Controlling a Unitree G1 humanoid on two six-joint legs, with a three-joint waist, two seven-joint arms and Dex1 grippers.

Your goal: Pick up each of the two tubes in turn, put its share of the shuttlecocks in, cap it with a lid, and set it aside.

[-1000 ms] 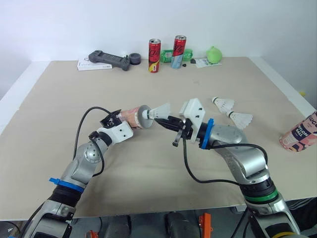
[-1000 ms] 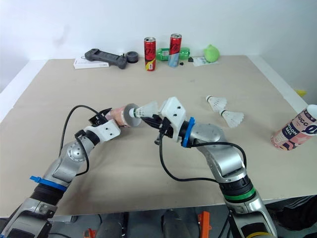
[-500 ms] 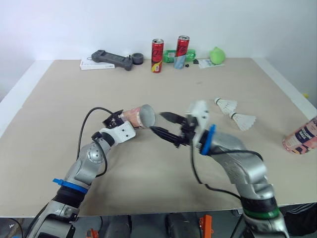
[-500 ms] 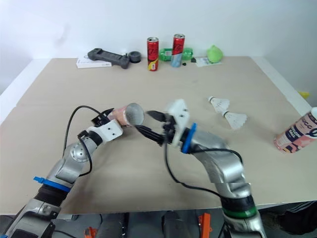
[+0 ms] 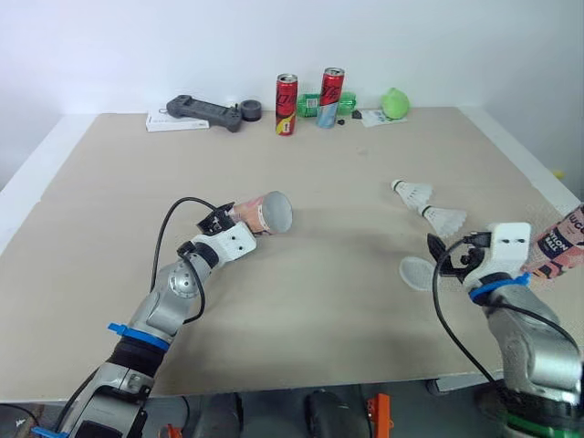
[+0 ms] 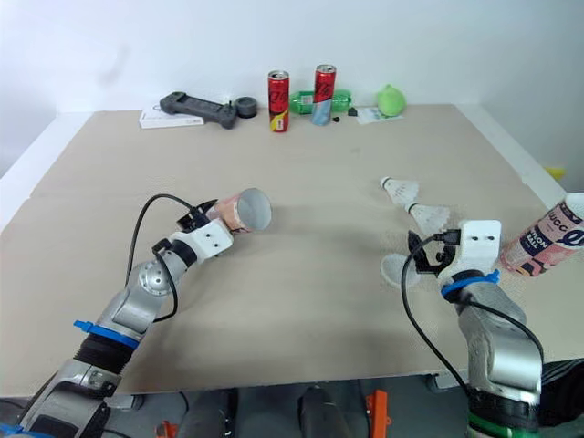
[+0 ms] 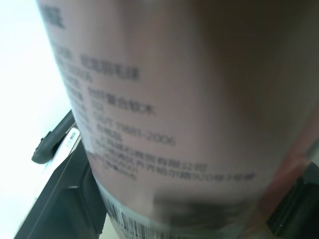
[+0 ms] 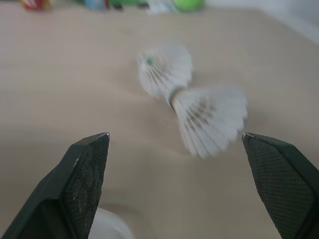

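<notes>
Wide tan bench (image 5: 319,310), matte and flat, and everything sits on it. The pink tube (image 5: 265,212) is up off the surface at centre-left, lying nearly level with its round open mouth turned right; the rim looks grey and the wall is smooth card or plastic. Up close, the tube's side carries rows of small dark print and a barcode strip. The left gripper (image 5: 230,217) is clamped around its closed end, with a black finger on each side.

Over at the bench's right edge, a second pink tube (image 5: 561,239) stands upright, with dark lettering on its label. The right gripper (image 8: 175,137) hovers low at near right, its textured black fingers (image 8: 84,174) spread wide with nothing between them.

At the far edge stand two slim cans (image 5: 286,91), shiny and red.

Just beyond the right gripper lie two white shuttlecocks (image 5: 444,218), feathered skirts flared. They lie close together, the far one (image 5: 412,192) cork-end left. Just left of that gripper, a thin, round, translucent lid (image 5: 417,272) lies flat on the bench.
</notes>
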